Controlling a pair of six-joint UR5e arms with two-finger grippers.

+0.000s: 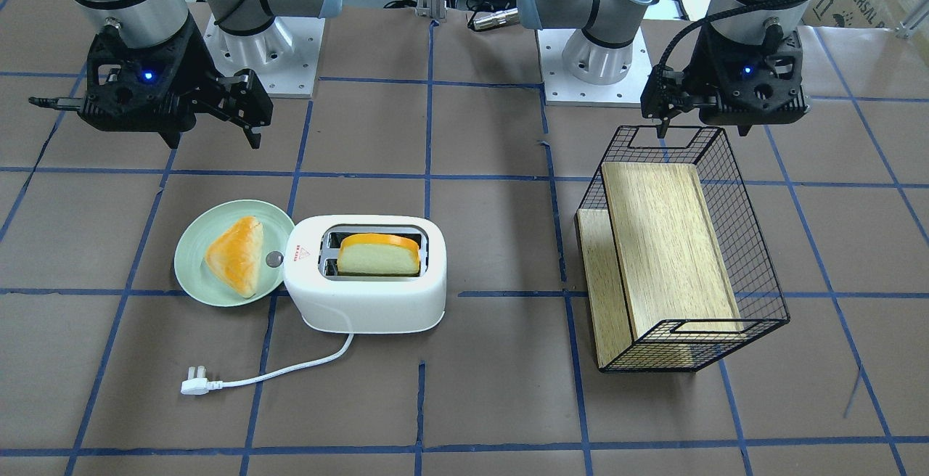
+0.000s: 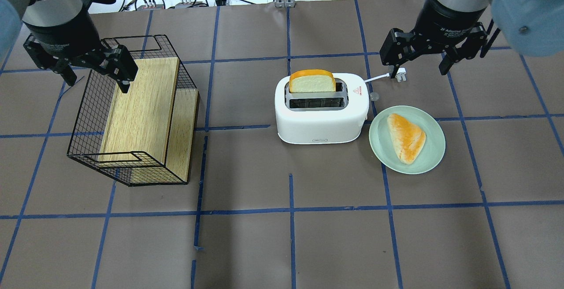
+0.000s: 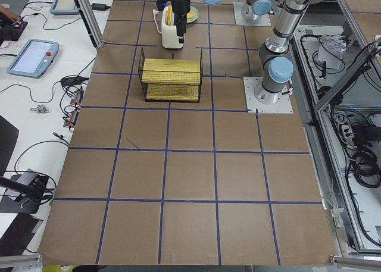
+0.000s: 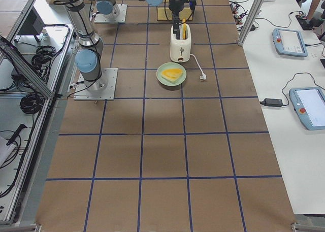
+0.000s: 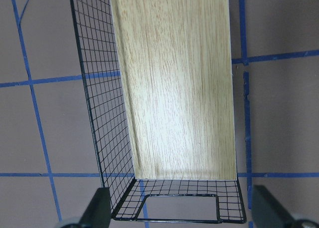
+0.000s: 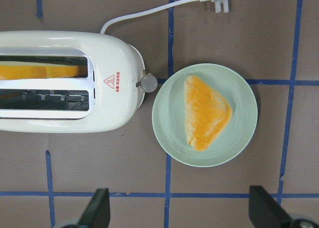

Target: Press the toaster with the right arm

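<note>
Brown table (image 2: pixel 282 236) | toaster (image 2: pixel 321 117) left of, apart from right pincer (image 2: pixel 417 60) | jaws spread wide

A triangular golden pastry (image 2: pixel 406 137) lay on a pale green plate (image 2: pixel 435 146) on the brown table (image 2: pixel 335 245), which was marked into squares by blue tape (image 2: pixel 291 210). Well apart from the plate, a black wire basket (image 2: pixel 88 115) lay tilted on its side, a light wooden board (image 2: pixel 143 104) set inside it. Two tablets (image 3: pixel 33 56) rested on a white bench beside the table.
</note>
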